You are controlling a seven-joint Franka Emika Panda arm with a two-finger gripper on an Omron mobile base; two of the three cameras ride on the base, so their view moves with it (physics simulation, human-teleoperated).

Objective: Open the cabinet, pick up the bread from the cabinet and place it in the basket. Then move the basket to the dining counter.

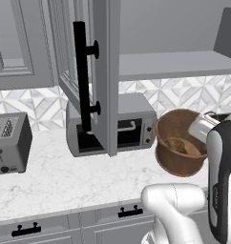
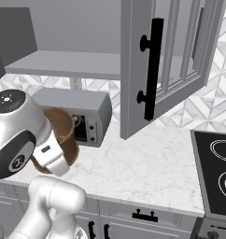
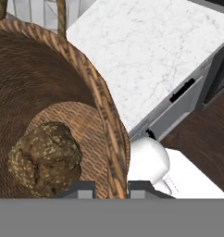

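The basket is tilted over the right part of the marble counter. The bread lies on its woven bottom. My gripper is shut on the basket's rim, with one fingertip inside the wall and one outside. The cabinet stands open, its door swung out with its black bar handle toward me. Its grey shelf is bare. The basket's base is clear of the counter. The dining counter is out of view.
A grey toaster oven stands against the tiles just behind the basket. A toaster is at the far left, a black cooktop at the right. The open door overhangs the counter. Lower cabinets and dark floor lie below.
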